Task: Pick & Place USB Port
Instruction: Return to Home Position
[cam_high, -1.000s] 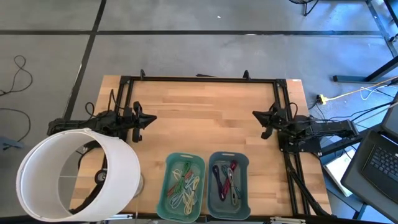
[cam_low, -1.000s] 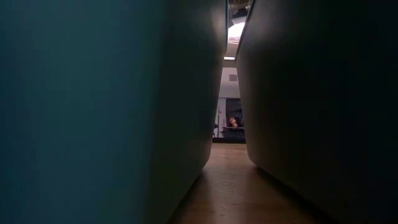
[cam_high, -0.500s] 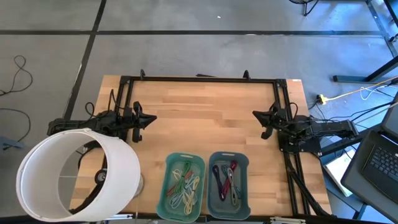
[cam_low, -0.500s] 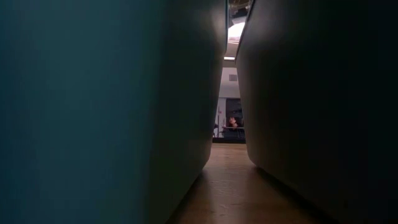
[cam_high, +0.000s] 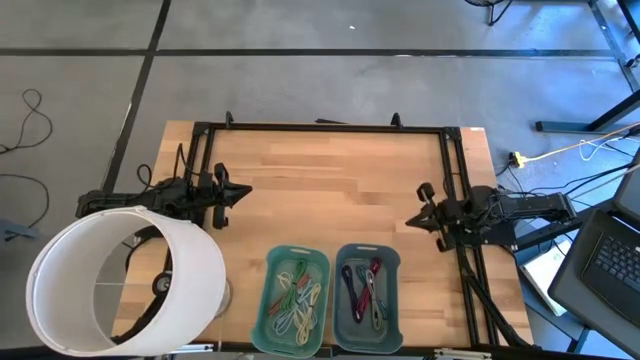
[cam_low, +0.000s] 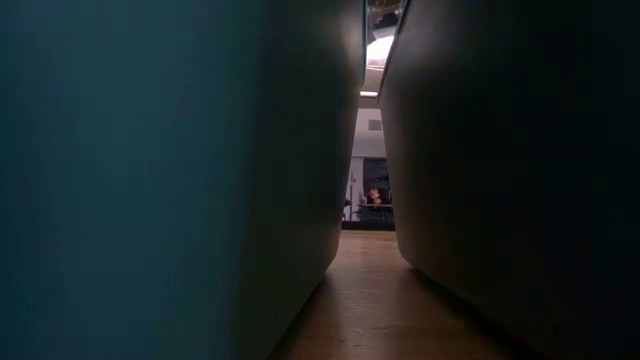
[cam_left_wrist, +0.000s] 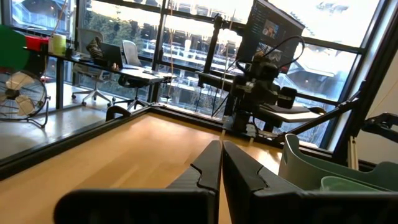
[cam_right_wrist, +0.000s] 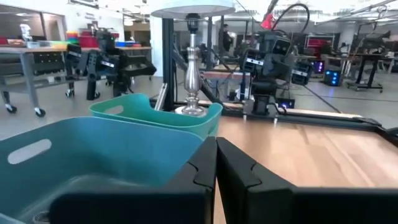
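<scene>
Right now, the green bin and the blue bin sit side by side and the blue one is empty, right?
Not quite. The green bin and blue bin do sit side by side, but the blue one holds cables, as the high view shows.

Count from the high view.
Bins: 2 — one green bin (cam_high: 298, 250), one blue bin (cam_high: 367, 247).
Charger cables (cam_high: 298, 300): several tangled in each bin, exact number cannot be told.
Arms: 2, one gripper each — left gripper (cam_high: 243, 192), right gripper (cam_high: 410, 222).
Lamp (cam_high: 120, 270): 1.
Table (cam_high: 330, 170): 1.
</scene>
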